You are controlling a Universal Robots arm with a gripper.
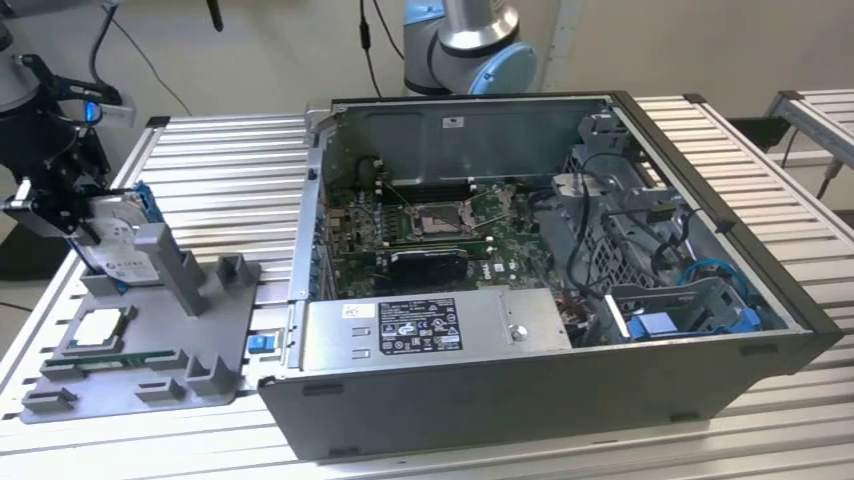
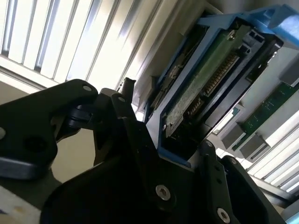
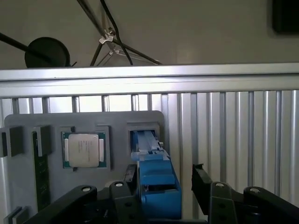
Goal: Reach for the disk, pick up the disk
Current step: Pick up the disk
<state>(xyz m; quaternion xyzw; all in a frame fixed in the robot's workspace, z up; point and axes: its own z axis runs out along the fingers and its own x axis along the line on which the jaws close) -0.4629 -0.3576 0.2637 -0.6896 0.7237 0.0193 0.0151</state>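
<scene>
The gripper (image 1: 78, 215) hangs over the bench (image 1: 214, 170) at its edge on the exterior view's left, right at the disk (image 1: 115, 238). The disk stands on edge in the grey tray (image 1: 214, 300), in the tray's far corner, just beside one of the upright posts (image 1: 160, 262), with its white label turned toward the bench's front edge. The case fills the middle of the bench.

In the first wrist view the pincer stands apart, one black finger (image 3: 201, 181) on each side of the disk's blue bracket. A strip of the slatted bench shows between that finger and the bracket, while the other finger sits close against the blue plastic (whether it actually touches I cannot tell). The second wrist view looks along the disk's underside, where a green circuit board (image 2: 201, 79) sits inside the blue frame and the dark fingers rise on both sides of it.

The small square silver chip (image 1: 100, 328) lies flat in its own recess of the tray, nearer the bench's front edge and well apart from the gripper. A white-and-blue arm joint shows behind the case.
</scene>
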